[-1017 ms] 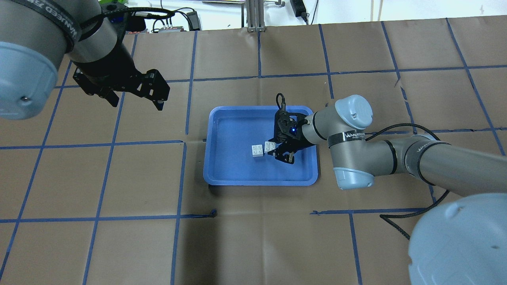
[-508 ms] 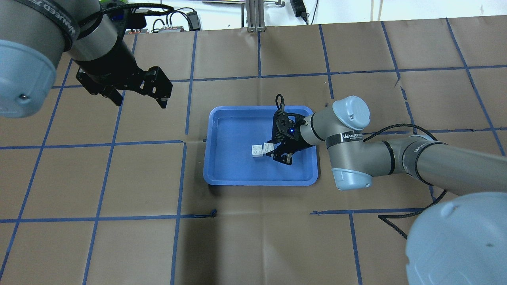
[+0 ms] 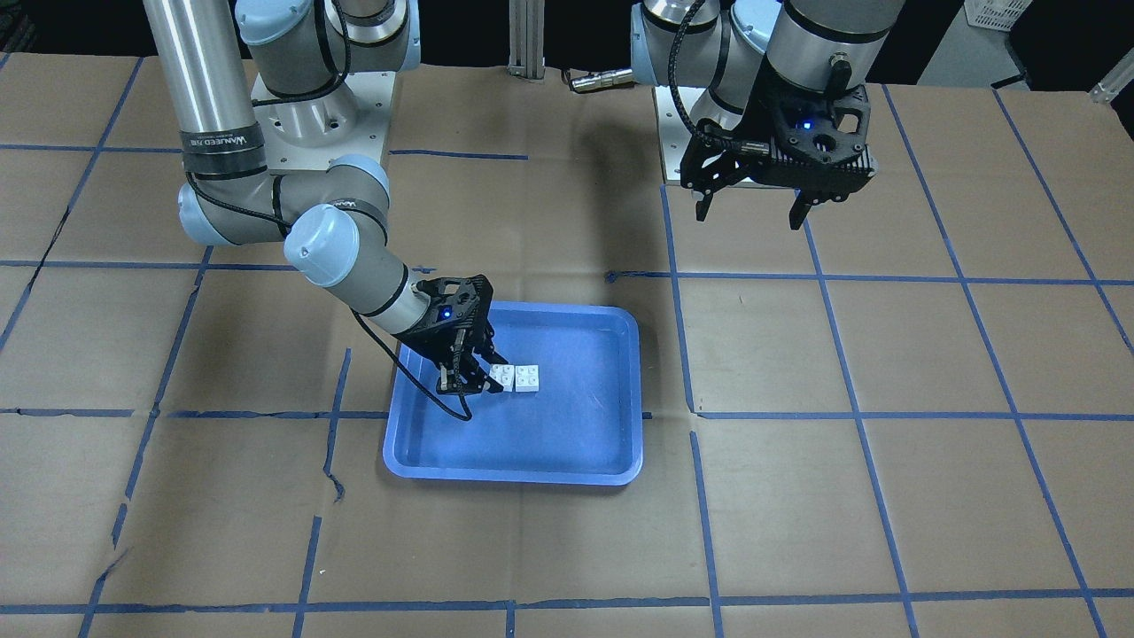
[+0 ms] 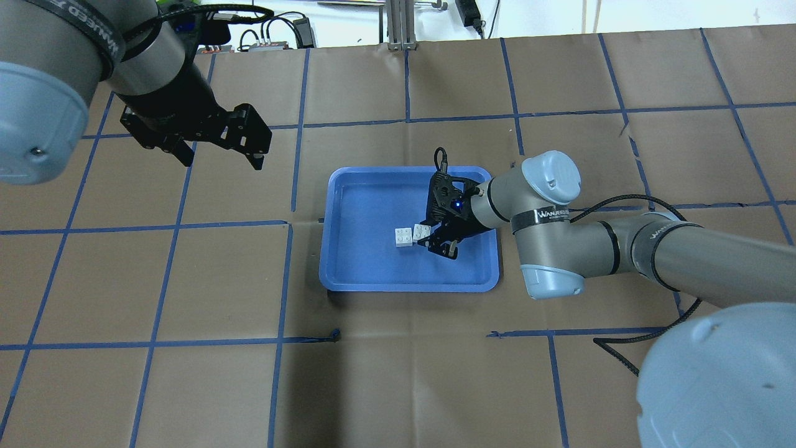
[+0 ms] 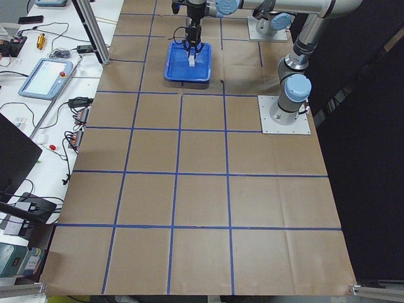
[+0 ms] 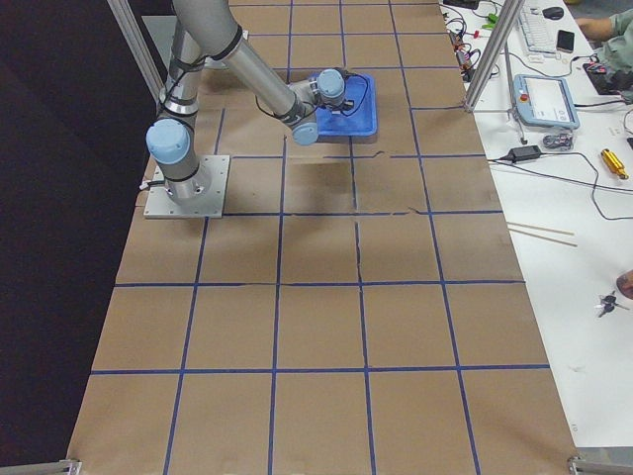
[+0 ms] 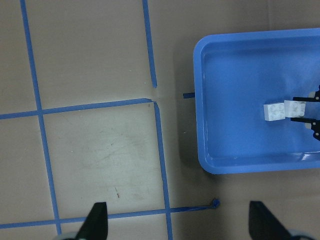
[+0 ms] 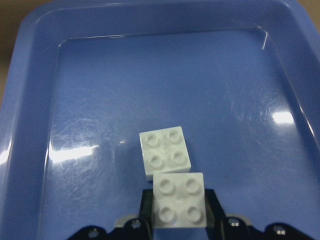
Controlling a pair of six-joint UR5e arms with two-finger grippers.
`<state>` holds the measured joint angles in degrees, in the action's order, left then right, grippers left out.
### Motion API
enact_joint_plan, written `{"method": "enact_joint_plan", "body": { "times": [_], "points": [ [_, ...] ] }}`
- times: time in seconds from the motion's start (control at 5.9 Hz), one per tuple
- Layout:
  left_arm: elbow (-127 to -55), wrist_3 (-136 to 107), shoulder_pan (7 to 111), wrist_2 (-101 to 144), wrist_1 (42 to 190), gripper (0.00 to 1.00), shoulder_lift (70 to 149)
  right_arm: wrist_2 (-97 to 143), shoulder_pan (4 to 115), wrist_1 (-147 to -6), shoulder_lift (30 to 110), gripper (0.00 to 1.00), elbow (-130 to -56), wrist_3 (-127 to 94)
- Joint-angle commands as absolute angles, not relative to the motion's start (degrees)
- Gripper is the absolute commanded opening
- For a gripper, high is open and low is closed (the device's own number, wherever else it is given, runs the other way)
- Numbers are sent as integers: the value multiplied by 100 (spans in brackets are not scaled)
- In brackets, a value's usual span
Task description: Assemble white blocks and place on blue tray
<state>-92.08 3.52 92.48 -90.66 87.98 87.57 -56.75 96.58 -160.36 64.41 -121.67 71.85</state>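
The blue tray [image 4: 367, 261] lies mid-table and also shows in the front view [image 3: 576, 434]. One white block [image 4: 404, 237] rests on the tray floor, seen too in the right wrist view [image 8: 165, 151]. My right gripper [image 4: 430, 239] is low inside the tray, shut on the second white block [image 8: 179, 200], which it holds right beside the resting one, its edge just overlapping it. The held block shows in the front view [image 3: 502, 376] next to the resting block [image 3: 528, 377]. My left gripper [image 4: 219, 160] hangs open and empty above the table, left of the tray.
The table is brown paper with a grid of blue tape lines [image 4: 286, 224]. A torn tape end [image 4: 334, 336] lies in front of the tray. Cables and small devices [image 4: 267, 37] sit past the far edge. The right arm's wrist [image 4: 550, 224] hangs over the tray's right rim.
My right gripper has barely moved and still holds its block beside the resting block. My left gripper has barely moved and stays open.
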Motion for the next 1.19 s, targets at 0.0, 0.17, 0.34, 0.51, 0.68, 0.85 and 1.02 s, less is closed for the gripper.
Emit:
{"method": "enact_joint_plan", "body": {
  "times": [0.0,0.17,0.34,0.51,0.68,0.85,1.02],
  "points": [
    [-9211,378,9237,-9062,8798,99,8745,-5678,9659,-16233,6285,24,-12155,7286],
    [-9211,378,9246,-9062,8798,99,8745,-5669,9659,-16251,6293,24,-12164,7260],
    [-9211,387,9237,-9070,8798,99,8745,-5669,9694,-16251,6284,24,-12155,7234],
    [-9211,395,9246,-9070,8798,99,8745,-5669,9729,-16251,6293,24,-12155,7216],
    [-9211,396,9237,-9070,8798,99,8736,-5678,9729,-16242,6293,24,-12164,7207],
    [-9211,396,9237,-9070,8798,99,8736,-5678,9729,-16242,6328,24,-12164,7190],
    [-9211,396,9237,-9070,8798,99,8736,-5678,9729,-16242,6319,24,-12164,7189]
  ]
}}
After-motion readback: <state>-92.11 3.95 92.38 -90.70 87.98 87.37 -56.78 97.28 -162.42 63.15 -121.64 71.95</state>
